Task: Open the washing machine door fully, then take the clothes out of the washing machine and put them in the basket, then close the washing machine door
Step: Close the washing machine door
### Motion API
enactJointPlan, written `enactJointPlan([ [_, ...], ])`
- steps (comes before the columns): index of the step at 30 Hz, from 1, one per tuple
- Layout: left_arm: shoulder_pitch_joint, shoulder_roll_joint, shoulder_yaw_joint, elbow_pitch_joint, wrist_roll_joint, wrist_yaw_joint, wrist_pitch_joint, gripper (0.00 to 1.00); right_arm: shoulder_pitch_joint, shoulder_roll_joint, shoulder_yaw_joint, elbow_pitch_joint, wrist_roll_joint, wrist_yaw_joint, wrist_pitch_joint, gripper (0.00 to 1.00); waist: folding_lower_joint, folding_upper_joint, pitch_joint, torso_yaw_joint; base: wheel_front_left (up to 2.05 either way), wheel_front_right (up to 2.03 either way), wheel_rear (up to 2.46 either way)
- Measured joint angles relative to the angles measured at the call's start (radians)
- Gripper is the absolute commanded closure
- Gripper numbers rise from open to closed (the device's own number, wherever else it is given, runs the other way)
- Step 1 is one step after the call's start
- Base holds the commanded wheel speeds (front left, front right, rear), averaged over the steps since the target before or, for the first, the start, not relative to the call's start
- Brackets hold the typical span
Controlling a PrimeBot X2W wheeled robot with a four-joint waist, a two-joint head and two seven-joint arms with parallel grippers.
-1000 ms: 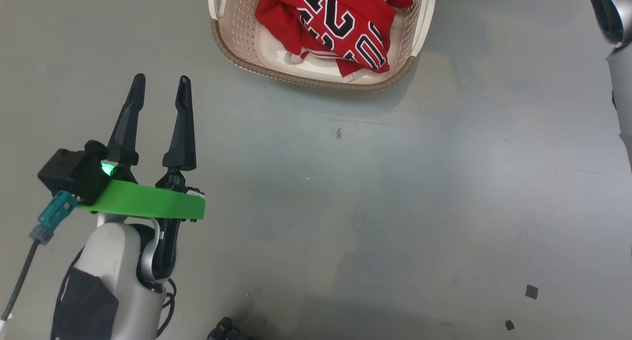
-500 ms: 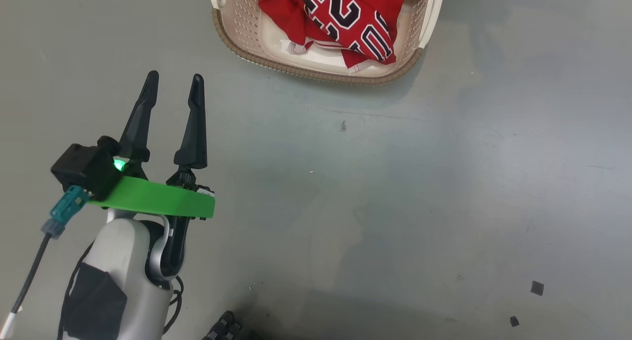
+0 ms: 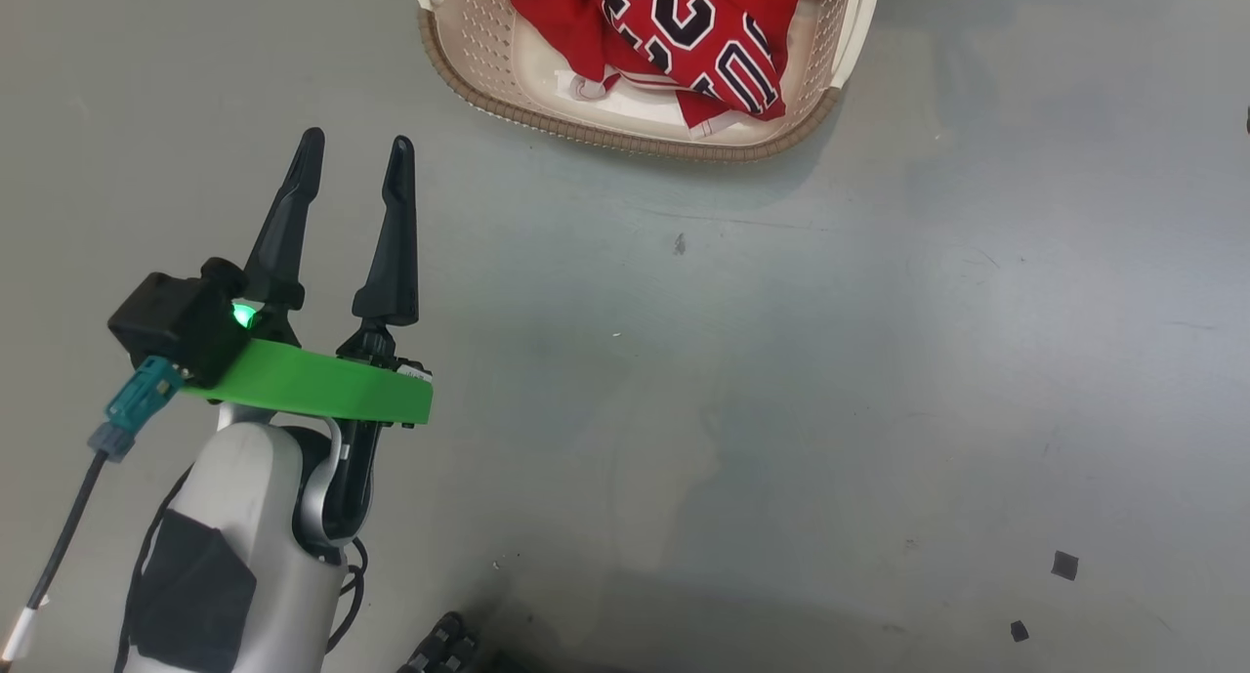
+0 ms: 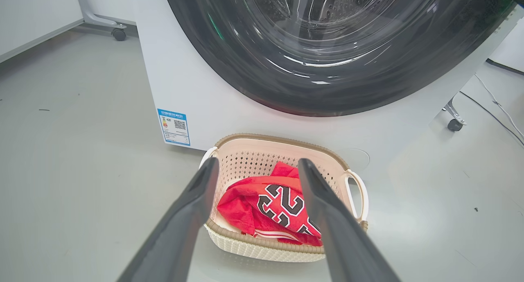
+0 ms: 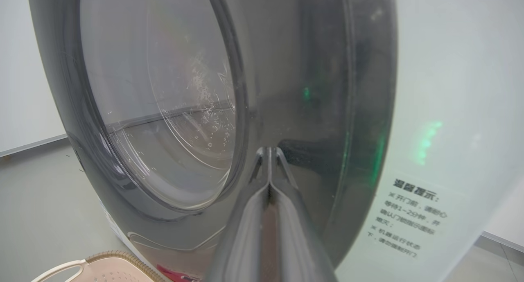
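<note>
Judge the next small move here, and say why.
Probably press the shut right gripper gently against the washing machine door to seat it: the clothes already lie in the basket, its tips sit at the door's black rim, and latching is unclear.

I'm seeing the basket (image 3: 625,144) and the clothes (image 3: 684,28) getting chopped off by the top edge on the head cam, so I'm not reading the full number. On the left wrist cam the washing machine door (image 4: 327,48) is running off the top, the left gripper (image 4: 258,161) is covering the right side of the clothes, and the blue label (image 4: 174,127) is coming through too tiny to read.
</note>
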Motion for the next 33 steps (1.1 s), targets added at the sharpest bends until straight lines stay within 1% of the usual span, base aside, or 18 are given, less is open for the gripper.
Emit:
enactJointPlan([
  [8,-0.006,0.000,-0.002,0.010,0.000,0.000,0.000,0.00,-0.013,0.008,0.002,0.033,0.000,0.000,-0.025,1.00,0.0000,0.0000,-0.001,-0.001,0.00,0.00,0.00],
  [15,-0.013,-0.001,-0.002,0.030,0.000,0.000,0.000,0.00,-0.009,0.006,0.001,0.090,0.000,-0.001,-0.043,1.00,0.0000,0.0000,-0.028,0.001,0.00,0.00,0.00],
  [18,-0.013,-0.001,0.002,0.035,0.000,0.000,0.000,0.00,0.011,0.003,-0.002,0.111,0.001,-0.009,-0.059,1.00,0.0000,0.0000,-0.046,0.000,0.00,0.00,0.00],
  [23,-0.012,0.000,0.013,0.052,0.000,0.000,0.000,0.00,0.080,-0.011,0.006,0.151,0.001,-0.009,-0.068,1.00,0.0000,0.0000,-0.086,-0.005,0.00,0.00,0.00],
  [25,-0.012,0.002,0.019,0.061,0.001,0.000,0.000,0.00,0.121,-0.001,0.005,0.162,0.017,-0.009,-0.073,1.00,0.0000,0.0000,-0.105,-0.009,0.00,0.00,0.00],
  [28,-0.008,0.013,0.023,0.074,0.010,0.000,0.000,0.00,0.202,0.035,0.010,0.170,0.042,0.001,-0.077,1.00,0.0000,0.0000,-0.148,-0.019,0.00,0.00,0.00],
  [33,0.021,0.026,0.031,0.096,0.017,0.000,0.000,0.00,0.294,0.082,0.004,0.170,0.071,0.002,-0.086,1.00,0.0000,0.0000,-0.208,-0.038,0.00,0.00,0.00],
])
